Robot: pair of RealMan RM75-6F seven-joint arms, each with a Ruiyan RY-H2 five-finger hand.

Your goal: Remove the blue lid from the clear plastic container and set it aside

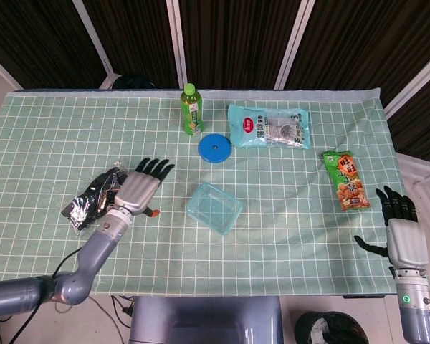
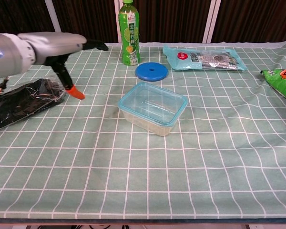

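Blue lid (image 1: 214, 148), seen from the head camera, lies flat on the checked green tablecloth (image 1: 50, 136), apart from the clear plastic container (image 1: 213, 208) and at its 12 o'clock; the container sits closed under a see-through teal lid near the middle of the table. A green bottle (image 1: 192, 110) stands upright just beside the lid at its 10 o'clock, and a pale blue snack packet (image 1: 267, 126) lies at the lid's 2 o'clock. The left hand (image 1: 138, 189) hangs at the container's 9 o'clock, holding nothing, fingers straight and spread, with a black bag (image 1: 94, 198) just beside it at its own 9 o'clock. The right hand (image 1: 400, 228) hovers at the table's right edge, empty with fingers apart, and a green snack bag (image 1: 346, 180) lies at its 11 o'clock. From the chest camera, the lid (image 2: 151, 71) rests at 12 o'clock from the container (image 2: 152, 108), not touching it, with the bottle (image 2: 128, 32) just at its upper left. The left hand (image 2: 57, 45) reaches in from the left, above the black bag (image 2: 24, 102), empty, its orange-tipped thumb pointing down. The right hand is out of this frame.
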